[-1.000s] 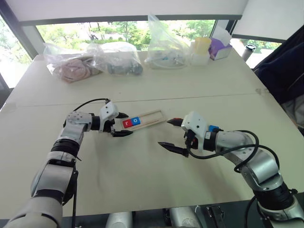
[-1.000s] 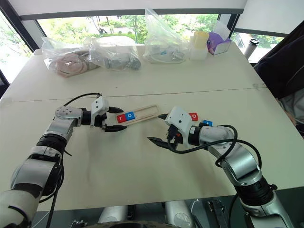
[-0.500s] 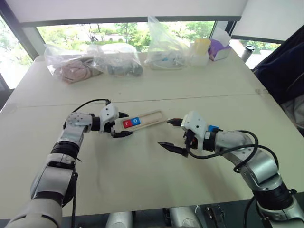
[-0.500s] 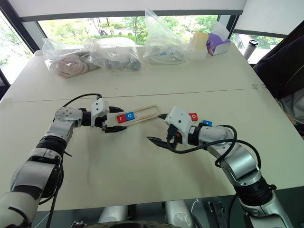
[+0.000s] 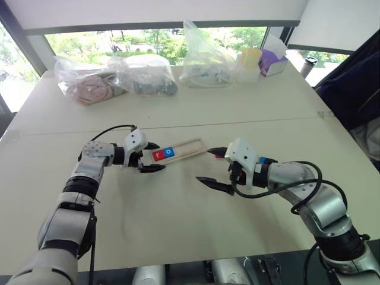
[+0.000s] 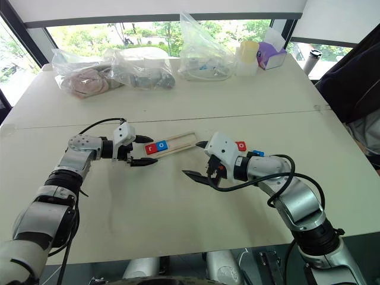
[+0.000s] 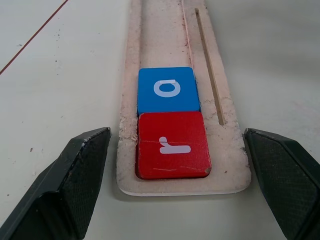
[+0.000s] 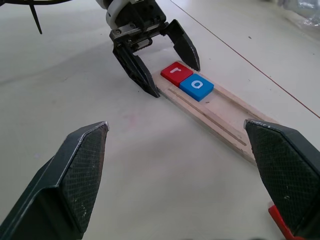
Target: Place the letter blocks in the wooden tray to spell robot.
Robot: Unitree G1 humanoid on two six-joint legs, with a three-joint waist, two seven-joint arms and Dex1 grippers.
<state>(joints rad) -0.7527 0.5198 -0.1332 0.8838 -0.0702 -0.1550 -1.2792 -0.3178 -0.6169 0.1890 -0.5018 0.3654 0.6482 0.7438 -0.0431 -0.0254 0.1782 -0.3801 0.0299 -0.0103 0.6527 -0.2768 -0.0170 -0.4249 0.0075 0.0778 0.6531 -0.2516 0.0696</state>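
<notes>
The arms [image 5: 83,178] were silver-grey with black joint bands. Black cables looped at each wrist. White housings carried black, textured claw fingers [image 8: 82,175].

Office-like room: window-side table [image 5: 196,107]

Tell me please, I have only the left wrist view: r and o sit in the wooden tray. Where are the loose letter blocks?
Observer: A red o block and a blue block lie on the table behind the right arm, beyond the tray's free end.
Operator: Does the right claw hold something?
Observer: No. The right claw is open and empty, and it hovers near the free end of the wooden tray.
Operator: Which letter is on the blue block?
Observer: I cannot read it; the right arm partly covers that block.
</notes>
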